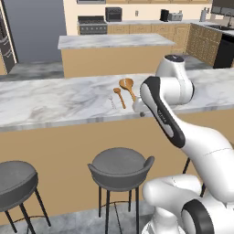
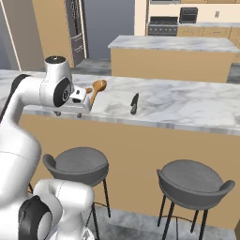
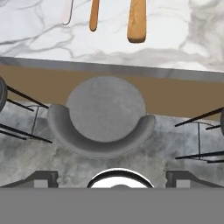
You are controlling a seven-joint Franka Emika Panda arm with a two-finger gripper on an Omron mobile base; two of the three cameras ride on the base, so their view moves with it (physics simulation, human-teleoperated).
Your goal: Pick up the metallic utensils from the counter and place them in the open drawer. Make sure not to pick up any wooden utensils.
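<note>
On the marble counter lie two wooden utensils, a larger spoon and a smaller one. A thin pale-silver utensil lies just left of them. A dark knife lies further right on the counter. My gripper hangs over the counter's front edge, pointing down, open and with nothing in it. In the hand view my gripper has its fingertips far apart. At the top of that view are the pale utensil's handle and both spoon handles. The open drawer is out of view.
Grey bar stools stand against the counter's tan front, and one stool is right below my hand. A second marble island stands behind the counter. Cabinets and a stove line the back wall.
</note>
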